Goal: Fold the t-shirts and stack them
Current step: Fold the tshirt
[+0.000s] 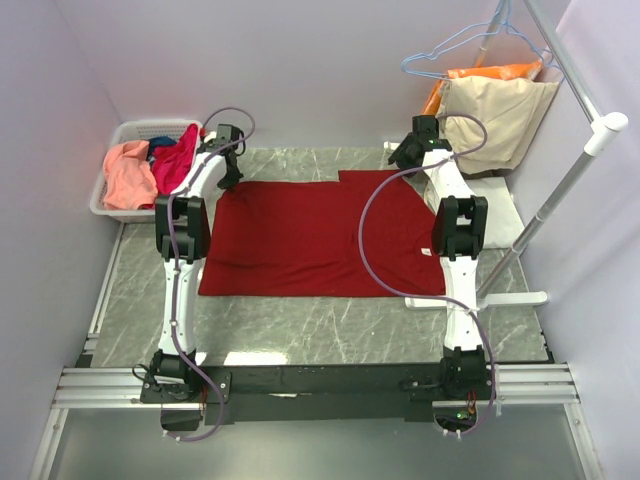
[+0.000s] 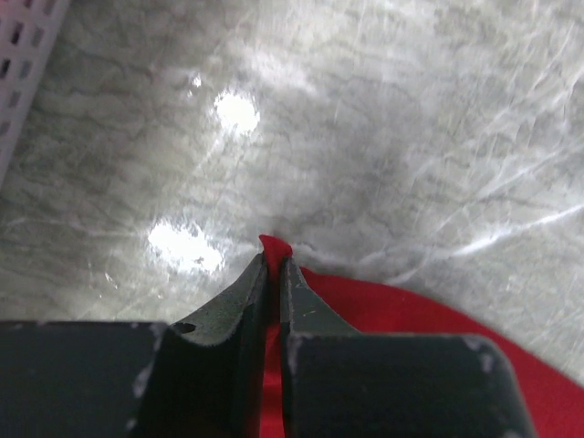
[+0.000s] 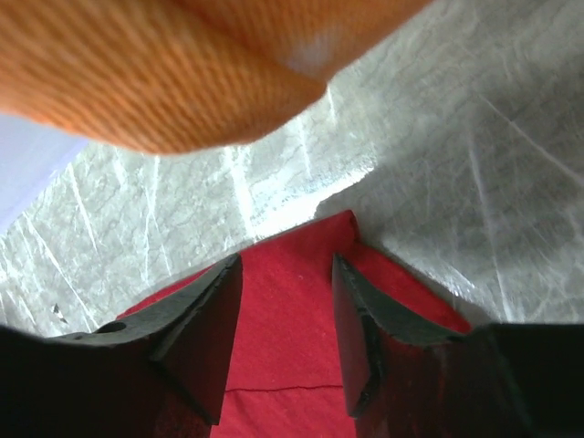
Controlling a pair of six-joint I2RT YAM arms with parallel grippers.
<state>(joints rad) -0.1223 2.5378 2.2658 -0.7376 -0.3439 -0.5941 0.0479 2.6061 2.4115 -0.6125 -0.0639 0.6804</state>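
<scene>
Red t-shirt corner inside left claw

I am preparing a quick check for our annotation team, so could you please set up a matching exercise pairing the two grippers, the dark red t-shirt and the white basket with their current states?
Things:
1. left gripper
2. right gripper
3. dark red t-shirt
4. white basket

States:
A. holds crumpled t-shirts
B. shut on a corner of red cloth
C. spread flat on the table
D. open over a corner of red cloth

Pairs: 1-B, 2-D, 3-C, 4-A
</scene>
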